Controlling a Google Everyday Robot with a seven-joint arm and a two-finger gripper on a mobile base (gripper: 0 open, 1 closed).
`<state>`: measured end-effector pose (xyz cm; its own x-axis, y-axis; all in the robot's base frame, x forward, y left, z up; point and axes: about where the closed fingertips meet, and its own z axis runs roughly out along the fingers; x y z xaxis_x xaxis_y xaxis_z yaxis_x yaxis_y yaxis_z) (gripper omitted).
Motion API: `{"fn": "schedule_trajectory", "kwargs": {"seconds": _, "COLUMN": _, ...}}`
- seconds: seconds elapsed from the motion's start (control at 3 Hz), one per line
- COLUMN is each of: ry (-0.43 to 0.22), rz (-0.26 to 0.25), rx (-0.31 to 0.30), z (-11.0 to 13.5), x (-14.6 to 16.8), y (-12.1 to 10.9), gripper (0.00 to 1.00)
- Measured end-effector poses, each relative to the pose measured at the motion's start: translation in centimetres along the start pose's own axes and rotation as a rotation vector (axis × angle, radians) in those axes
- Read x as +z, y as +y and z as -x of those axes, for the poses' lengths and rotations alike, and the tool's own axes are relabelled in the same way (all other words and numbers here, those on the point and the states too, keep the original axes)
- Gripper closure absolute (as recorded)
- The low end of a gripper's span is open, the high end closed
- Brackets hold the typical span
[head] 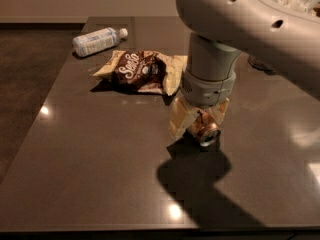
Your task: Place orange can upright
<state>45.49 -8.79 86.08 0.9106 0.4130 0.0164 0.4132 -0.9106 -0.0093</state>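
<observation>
The orange can [204,131] lies on its side near the middle of the dark table [100,154], with its silver end facing the front. My gripper [199,120] points straight down over it. The cream fingers [178,124] stand on either side of the can but do not yet press against it. The wide grey arm hides the can's upper part. I cannot tell whether the can rests on the table or is just off it.
A brown snack bag [142,71] lies just behind and left of the gripper. A clear water bottle [97,40] lies on its side at the back left. White tissues [300,1] and a dark base [260,63] sit at the back right. The table's front edge is near.
</observation>
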Motion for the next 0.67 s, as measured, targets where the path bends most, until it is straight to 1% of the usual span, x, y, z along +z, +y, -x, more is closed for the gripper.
{"fn": "schedule_trajectory", "kwargs": {"seconds": 0.33, "ry": 0.025, "rz": -0.007, "rx": 0.023, "z": -0.43, "x": -0.06, "y": 0.13, "gripper": 0.55}}
{"fn": "schedule_trajectory", "kwargs": {"seconds": 0.67, "ry": 0.029, "rz": -0.008, "rx": 0.041, "z": -0.32, "x": 0.09, "y": -0.06, "gripper": 0.78}}
